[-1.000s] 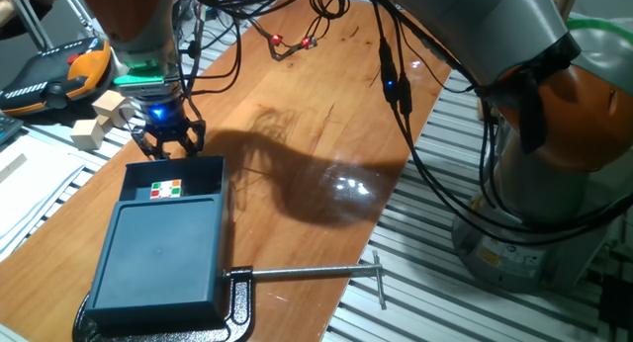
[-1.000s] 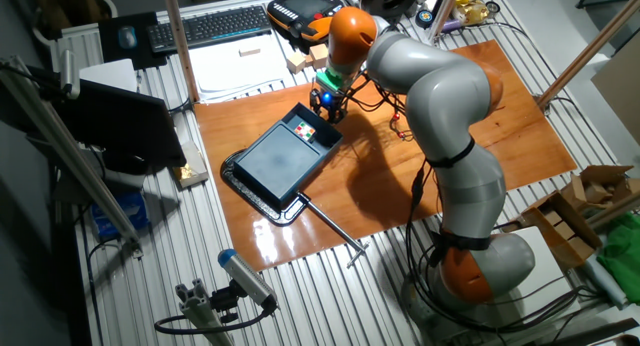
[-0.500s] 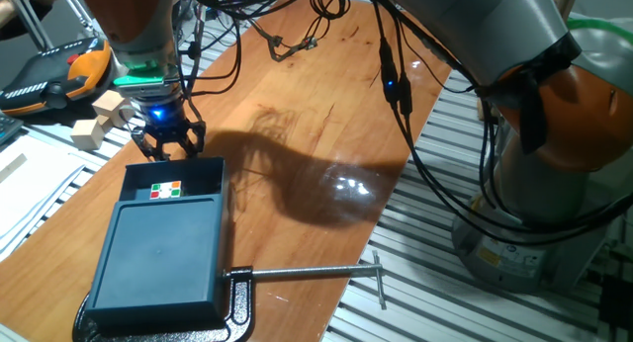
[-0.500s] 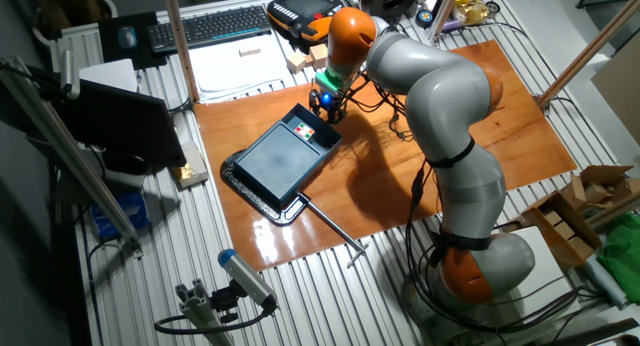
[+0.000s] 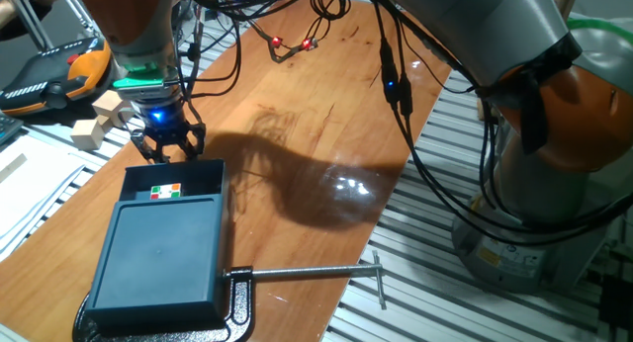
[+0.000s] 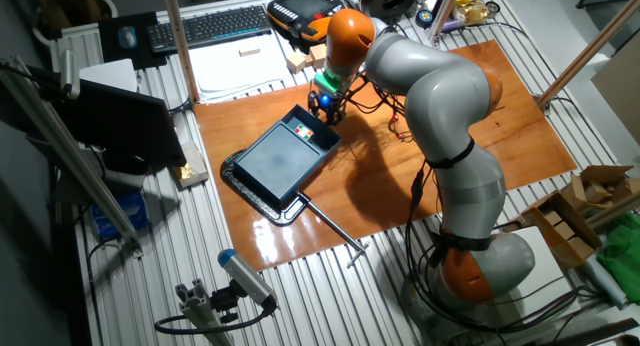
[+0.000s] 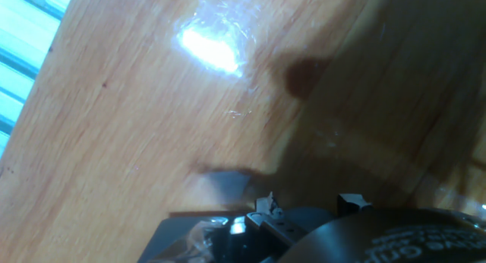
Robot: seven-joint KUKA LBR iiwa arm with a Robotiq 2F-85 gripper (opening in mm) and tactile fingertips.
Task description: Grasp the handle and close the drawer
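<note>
Where the drawer [image 5: 170, 189] stands open, tool [image 5: 167, 151] at its handle [image 5: 168, 162], grip unclear

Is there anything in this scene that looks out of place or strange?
The drawer stands partly pulled out of its box, with a small coloured cube inside. The hand is at the drawer's front wall. A metal clamp pins the box to the table. Nothing looks spilled or damaged.
</note>
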